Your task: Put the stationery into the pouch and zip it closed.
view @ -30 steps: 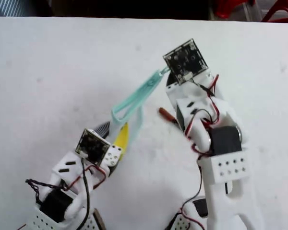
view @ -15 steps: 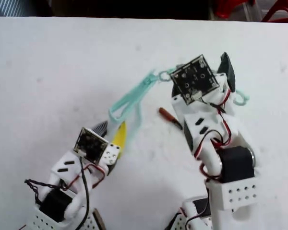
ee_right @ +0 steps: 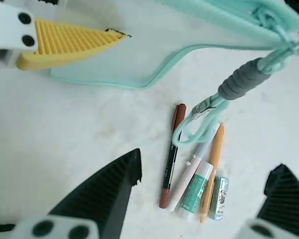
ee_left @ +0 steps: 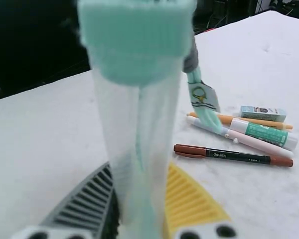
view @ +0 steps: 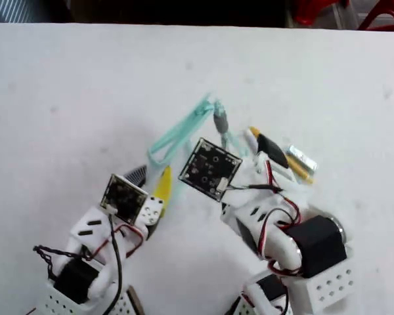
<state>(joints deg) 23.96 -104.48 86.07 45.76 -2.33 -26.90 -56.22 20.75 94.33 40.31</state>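
I see the white table [view: 65, 85] brightly and evenly lit, its shadows faint and soft, the room [ee_left: 30, 40] behind dark.

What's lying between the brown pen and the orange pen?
A pale pink pen and a white stick with a teal label lie between the brown pen and the orange pen, as the right wrist view shows.

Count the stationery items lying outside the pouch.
5, side by side on the table: brown pen, pale pink pen, white stick with teal label, orange pencil, small teal eraser. Any inside the pouch would show through.

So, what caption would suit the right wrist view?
Right hand open above the stationery, left hand holding the mint pouch.
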